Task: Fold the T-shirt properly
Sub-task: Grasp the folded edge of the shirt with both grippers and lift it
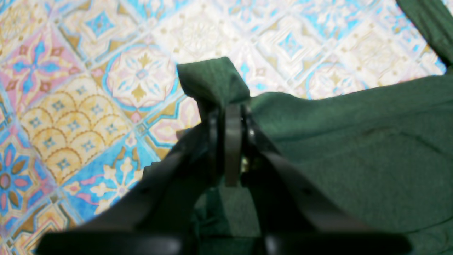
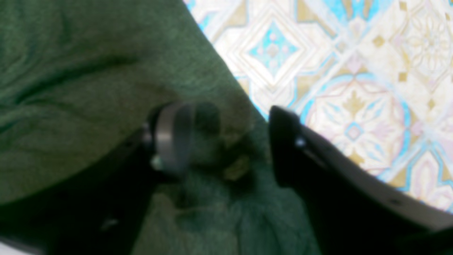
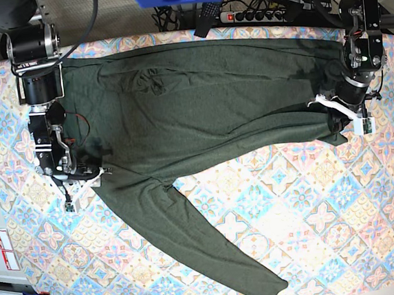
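Fingers of the left gripper (image 1: 231, 117) pinch a bunched edge of the T-shirt (image 3: 200, 99), likely to drag a fold; the right gripper (image 2: 230, 141) stands spread over cloth. The shirt sprawls across the patterned tablecloth (image 3: 312, 199), one sleeve (image 3: 212, 243) trailing toward lower centre.

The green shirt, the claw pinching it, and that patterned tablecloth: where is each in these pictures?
T-shirt (image 3: 200, 99), base view: middle of its body panel.
left claw (image 1: 231, 117), left wrist view: shut tips pinching a bunched fold of shirt.
patterned tablecloth (image 3: 312, 206), base view: bare patch right of the long sleeve.
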